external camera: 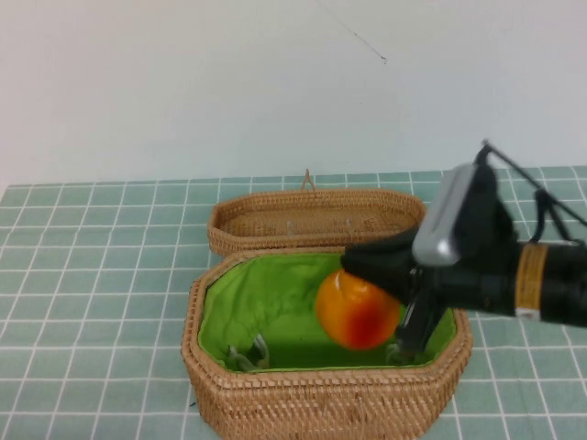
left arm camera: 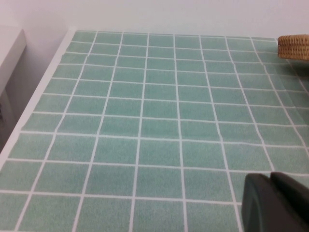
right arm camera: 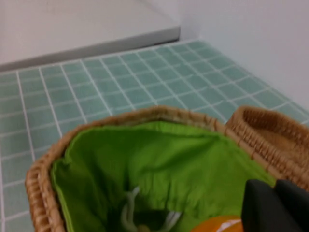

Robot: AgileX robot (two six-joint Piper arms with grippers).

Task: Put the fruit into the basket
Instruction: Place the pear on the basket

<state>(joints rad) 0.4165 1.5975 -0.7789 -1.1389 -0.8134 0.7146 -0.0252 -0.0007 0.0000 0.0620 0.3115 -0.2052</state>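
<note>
the fruit (external camera: 358,312) is held above the right half of the basket (external camera: 275,403), inside the line of its rim and clear of the green lining (external camera: 266,302). it is clamped by the right end effector (external camera: 381,307), which reaches in from the right, its fingers closed on the fruit's right side. in the right wrist view only an orange sliver of the fruit (right arm camera: 217,225) is seen at the edge, beside the dark finger (right arm camera: 275,205).

the step in hand is judged to be the release. it would be done well if the fruit were lowered close to the lining before the fingers are parted, so that a round, glossy thing is not dropped from height and left to roll or bounce. the fingers should be kept off the wicker rim on the right, which lies just below the arm.

nothing else is seen in the basket but pale cord ties (external camera: 246,356) near the front left and a second pair by the right corner. the shallow unlined lid (external camera: 312,218) lies just beyond the basket, touching or nearly touching its far rim, with nothing in it.

the left end effector (left arm camera: 277,203) is parked over bare tiled worktop (left arm camera: 145,125) to the left, well apart from the basket; whether it is parted or together cannot be told.
</note>
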